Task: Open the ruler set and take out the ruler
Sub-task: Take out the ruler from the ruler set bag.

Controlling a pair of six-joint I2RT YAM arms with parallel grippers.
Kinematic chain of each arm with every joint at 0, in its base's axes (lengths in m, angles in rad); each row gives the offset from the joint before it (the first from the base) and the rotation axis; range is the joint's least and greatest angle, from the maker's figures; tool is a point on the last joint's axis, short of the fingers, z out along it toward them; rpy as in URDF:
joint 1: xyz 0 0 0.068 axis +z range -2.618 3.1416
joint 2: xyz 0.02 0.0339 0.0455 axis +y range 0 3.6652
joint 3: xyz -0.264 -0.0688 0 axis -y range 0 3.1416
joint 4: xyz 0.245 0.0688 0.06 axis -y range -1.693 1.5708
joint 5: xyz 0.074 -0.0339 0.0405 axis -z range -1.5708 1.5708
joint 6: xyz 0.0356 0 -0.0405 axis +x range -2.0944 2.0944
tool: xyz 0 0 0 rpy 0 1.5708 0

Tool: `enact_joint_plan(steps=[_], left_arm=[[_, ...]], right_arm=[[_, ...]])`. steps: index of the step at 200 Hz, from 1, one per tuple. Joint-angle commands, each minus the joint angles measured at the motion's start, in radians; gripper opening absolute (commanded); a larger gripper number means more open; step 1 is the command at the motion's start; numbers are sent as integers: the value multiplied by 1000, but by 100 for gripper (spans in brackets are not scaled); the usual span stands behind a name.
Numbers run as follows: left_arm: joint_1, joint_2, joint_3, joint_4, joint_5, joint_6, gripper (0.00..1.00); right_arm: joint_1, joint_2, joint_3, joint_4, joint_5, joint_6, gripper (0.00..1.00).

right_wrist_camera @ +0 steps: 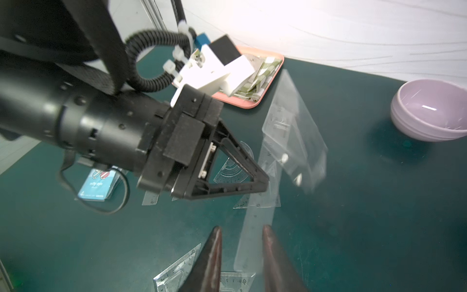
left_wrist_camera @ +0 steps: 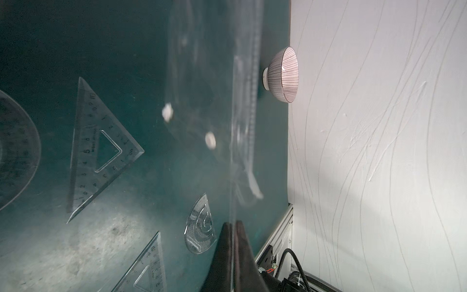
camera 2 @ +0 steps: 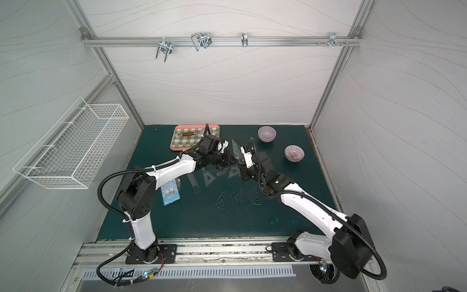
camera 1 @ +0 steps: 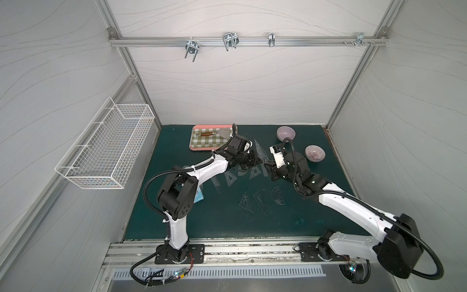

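The ruler set is a clear plastic pouch [right_wrist_camera: 294, 131] with two white snaps, hanging above the green mat [camera 1: 227, 222]. My left gripper [left_wrist_camera: 233, 223] is shut on the pouch's edge; in both top views it is at mid-table [camera 1: 257, 159] [camera 2: 233, 160]. My right gripper [right_wrist_camera: 241, 228] faces it, close by [camera 1: 268, 168], jaws open. A clear straight ruler [right_wrist_camera: 255, 235] shows blurred in the gap between the right fingers, narrower than the gap, reaching toward the pouch. Whether it touches a finger I cannot tell.
Clear set squares [camera 1: 231, 178] [camera 1: 246, 202] [camera 1: 261, 199] and a protractor [camera 1: 278, 196] lie on the mat. A blue card [camera 2: 170, 194] sits by the left arm. Pink checked tray [camera 1: 202, 148] back left, lilac bowl [camera 1: 286, 133] and striped bowl [camera 1: 314, 152] back right.
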Motion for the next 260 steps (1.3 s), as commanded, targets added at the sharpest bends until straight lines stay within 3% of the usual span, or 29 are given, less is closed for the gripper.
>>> enact_joint_plan(steps=[1, 50, 119, 163, 205, 260], left_arm=[[44, -38, -19, 119, 92, -2, 0], [92, -74, -5, -1, 187, 102, 0], [92, -137, 96, -127, 276, 193, 0], [91, -178, 115, -205, 333, 303, 0], [95, -219, 111, -276, 361, 502, 0], [105, -332, 22, -246, 435, 813, 0]], right_arm=[[-21, -41, 28, -46, 16, -31, 30], [-60, -43, 30, -70, 10, -40, 32], [-87, 42, -45, 83, -33, -78, 51], [-153, 53, -19, 119, -138, -151, 64], [-300, 14, 21, 85, -428, -235, 73], [-471, 92, 205, -89, -831, -387, 75]])
